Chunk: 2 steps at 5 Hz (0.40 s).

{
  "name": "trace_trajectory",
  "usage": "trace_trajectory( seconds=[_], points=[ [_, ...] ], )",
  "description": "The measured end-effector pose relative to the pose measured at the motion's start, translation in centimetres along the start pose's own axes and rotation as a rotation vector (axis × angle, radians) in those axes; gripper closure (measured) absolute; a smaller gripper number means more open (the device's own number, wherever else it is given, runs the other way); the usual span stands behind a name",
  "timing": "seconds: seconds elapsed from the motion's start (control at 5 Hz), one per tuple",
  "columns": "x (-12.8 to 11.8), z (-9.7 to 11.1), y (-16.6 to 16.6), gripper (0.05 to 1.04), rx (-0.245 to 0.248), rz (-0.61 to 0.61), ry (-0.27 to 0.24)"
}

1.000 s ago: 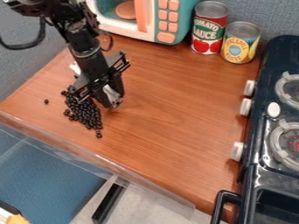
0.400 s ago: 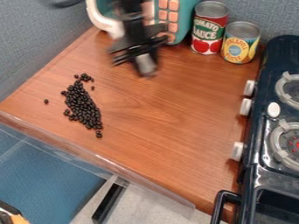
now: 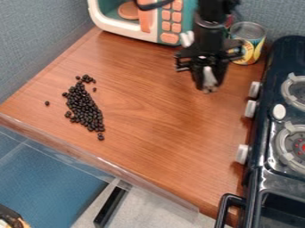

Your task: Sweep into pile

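Claw (image 3: 208,87) points down over the right half of the counter (image 3: 140,147), well apart from the beans, with a pale piece (image 3: 209,76) at its lower end; whether it is released, clenched or grasping that piece, I cannot tell. Above it the black arm (image 3: 211,31) drops almost straight from the top edge of the view. A dark cable (image 3: 156,5) curves off to the left, across the top of the toy microwave (image 3: 128,29). Inside the microwave lies a round orange plate (image 3: 127,10), partly hidden by an orange upright handle (image 3: 145,20). Just right of the arm stands a can (image 3: 255,49) with a yellow label and a metal top, partly covered by the arm; a sliver of red from another can (image 3: 230,20) shows beside it. Over on the counter's left side sit the dark beans (image 3: 83,107), bunched in a long slanting heap. A small cluster lies at its upper end, one bean is off by itself to the left, and another is near the heap's upper right. Along the right edge runs the black toy stove (image 3: 261,129), with white knobs (image 3: 251,108) and pale burner rings (image 3: 286,149).
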<state>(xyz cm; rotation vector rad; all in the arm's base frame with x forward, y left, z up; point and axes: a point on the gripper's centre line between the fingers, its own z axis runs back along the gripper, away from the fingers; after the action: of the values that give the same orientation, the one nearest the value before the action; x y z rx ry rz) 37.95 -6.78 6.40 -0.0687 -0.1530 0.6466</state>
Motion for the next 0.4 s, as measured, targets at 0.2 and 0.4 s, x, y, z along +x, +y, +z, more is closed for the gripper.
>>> trace_trajectory(
  seconds=[0.2, 0.4],
  points=[
    [-1.6, -2.1, -0.6, 0.711, 0.041, -0.074, 0.026],
    [-2.2, -3.7, 0.6, 0.668, 0.079, -0.115, 0.06]
  ],
)
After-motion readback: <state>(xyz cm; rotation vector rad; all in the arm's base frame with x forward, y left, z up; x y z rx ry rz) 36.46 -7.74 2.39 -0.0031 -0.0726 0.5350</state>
